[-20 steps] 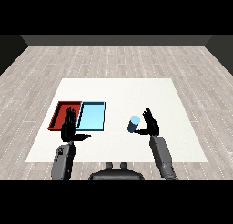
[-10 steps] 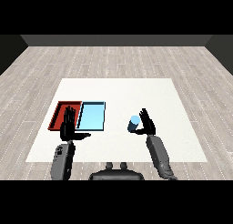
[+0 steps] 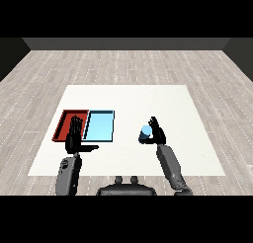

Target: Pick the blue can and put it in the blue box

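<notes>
The blue can (image 3: 145, 133) stands upright on the white table (image 3: 128, 99), right of the two trays. My right hand (image 3: 158, 133) is against its right side with fingers pointing up. The light blue tray (image 3: 100, 125) lies left of the can with nothing in it. My left hand (image 3: 75, 136) hovers open with straight fingers over the near edge of the red tray (image 3: 64, 123), thumb pointing right.
The red tray and light blue tray lie side by side at the table's left. Bare white table lies between the blue tray and the can. Grey wooden floor surrounds the table.
My right hand has closed in on the can and shifted slightly left towards it. The left hand has barely moved.
</notes>
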You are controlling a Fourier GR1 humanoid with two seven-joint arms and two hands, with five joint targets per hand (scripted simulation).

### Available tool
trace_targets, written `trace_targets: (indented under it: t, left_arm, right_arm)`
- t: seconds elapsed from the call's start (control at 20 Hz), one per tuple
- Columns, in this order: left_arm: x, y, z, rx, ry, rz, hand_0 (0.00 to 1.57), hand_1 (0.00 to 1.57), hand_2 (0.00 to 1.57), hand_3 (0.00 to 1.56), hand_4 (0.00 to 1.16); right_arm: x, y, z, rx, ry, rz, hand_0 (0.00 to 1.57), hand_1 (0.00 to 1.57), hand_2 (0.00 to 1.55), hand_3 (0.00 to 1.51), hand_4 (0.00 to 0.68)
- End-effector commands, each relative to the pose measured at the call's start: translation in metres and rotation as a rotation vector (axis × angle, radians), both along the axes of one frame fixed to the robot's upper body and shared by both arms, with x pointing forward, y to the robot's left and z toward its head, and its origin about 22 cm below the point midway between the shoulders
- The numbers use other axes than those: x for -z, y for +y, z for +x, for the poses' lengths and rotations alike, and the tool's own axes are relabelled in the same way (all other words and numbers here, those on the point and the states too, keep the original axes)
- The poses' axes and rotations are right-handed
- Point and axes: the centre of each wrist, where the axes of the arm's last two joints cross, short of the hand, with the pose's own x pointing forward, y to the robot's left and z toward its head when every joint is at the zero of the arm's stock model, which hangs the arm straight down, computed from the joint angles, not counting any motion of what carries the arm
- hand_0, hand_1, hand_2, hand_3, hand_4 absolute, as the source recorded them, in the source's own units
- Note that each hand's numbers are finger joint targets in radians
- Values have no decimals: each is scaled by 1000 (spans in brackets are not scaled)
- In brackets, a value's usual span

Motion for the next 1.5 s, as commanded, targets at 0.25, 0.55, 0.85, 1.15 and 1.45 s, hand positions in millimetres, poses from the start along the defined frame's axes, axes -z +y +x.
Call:
trace_targets:
  t: [0.25,0.55,0.85,1.15,1.45]
  left_arm:
    - [8,-4,-11,-7,-5,-5,0,0,0,0,0]
    - [-5,7,-6,-12,-7,0,0,0,0,0,0]
    - [6,5,-14,2,-8,-2,0,0,0,0,0]
    - [6,7,-13,-11,-2,-5,0,0,0,0,0]
    - [2,-1,-12,2,-20,-30,0,0,0,0,0]
  right_arm:
    - [7,18,3,-29,12,-9,0,0,0,0,0]
    - [6,28,16,-30,29,-5,0,0,0,0,0]
    - [4,21,13,2,29,-29,0,0,0,0,0]
    - [8,27,14,37,62,-188,1563,1563,1481,1445,659]
    - [-18,23,33,48,78,-196,1555,1555,1490,1441,680]
